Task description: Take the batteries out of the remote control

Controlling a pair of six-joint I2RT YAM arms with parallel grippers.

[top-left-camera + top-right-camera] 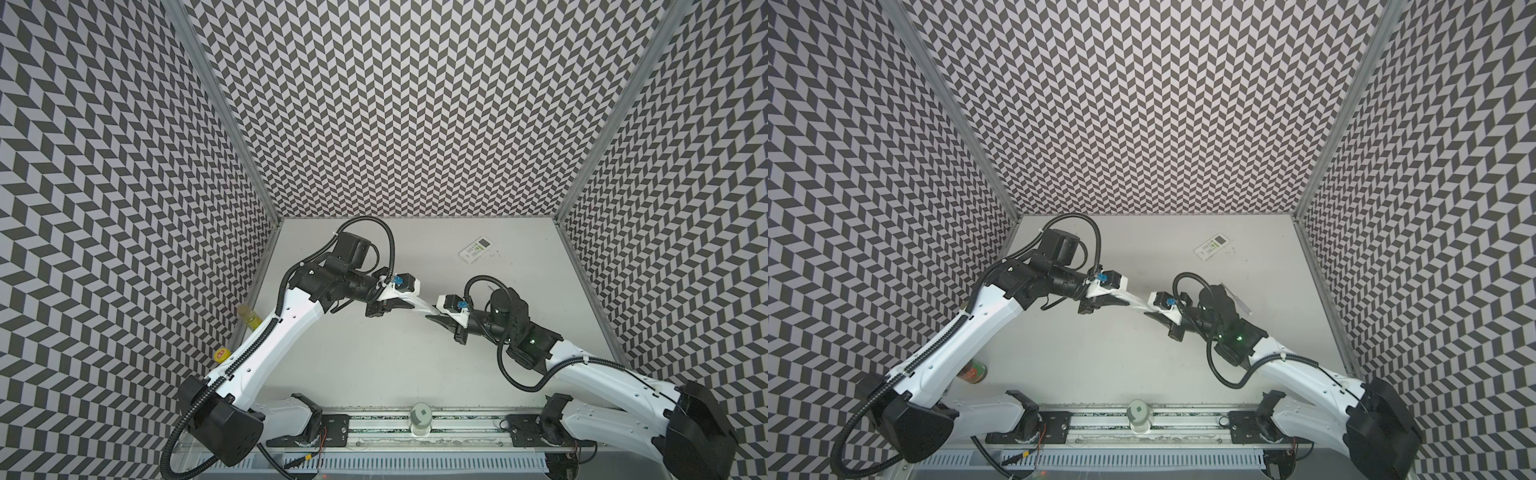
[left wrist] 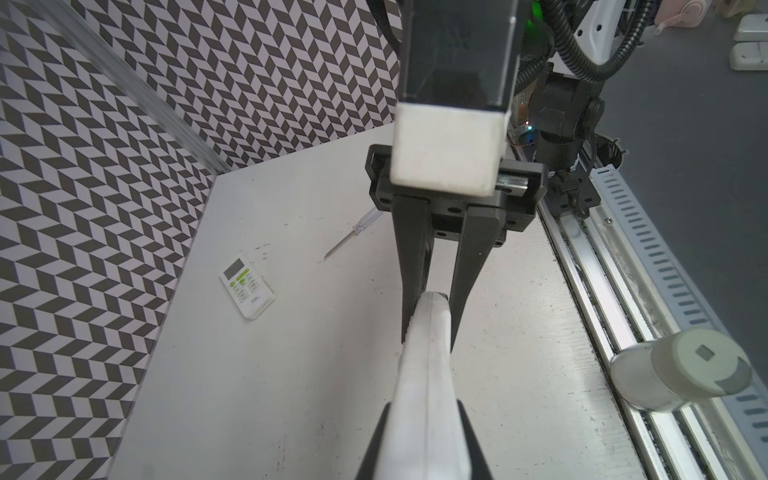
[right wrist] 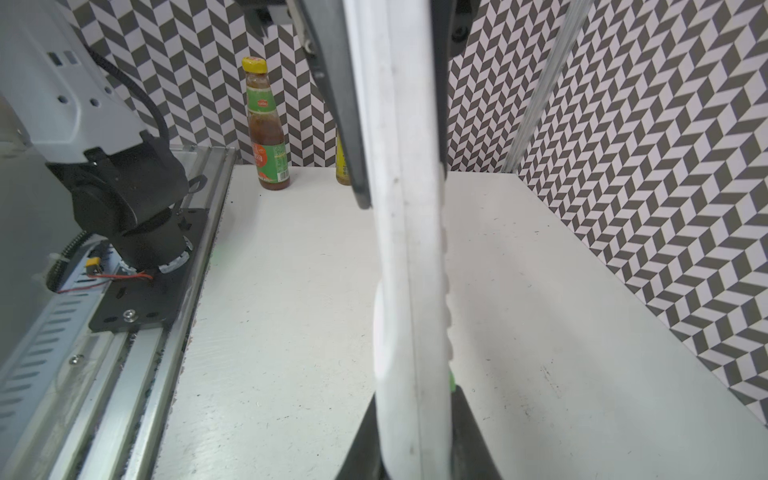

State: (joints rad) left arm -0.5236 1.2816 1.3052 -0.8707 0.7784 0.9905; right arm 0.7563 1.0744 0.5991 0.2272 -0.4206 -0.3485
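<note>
The remote control (image 2: 428, 374) was stretched lengthwise between both arms, clenched by the left gripper (image 3: 401, 187) and by the right gripper too.

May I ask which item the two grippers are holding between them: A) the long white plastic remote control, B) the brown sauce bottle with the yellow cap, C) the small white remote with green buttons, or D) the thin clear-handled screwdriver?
A: the long white plastic remote control runs from the left gripper to the right gripper, with the fingers of each closed on one end.
</note>
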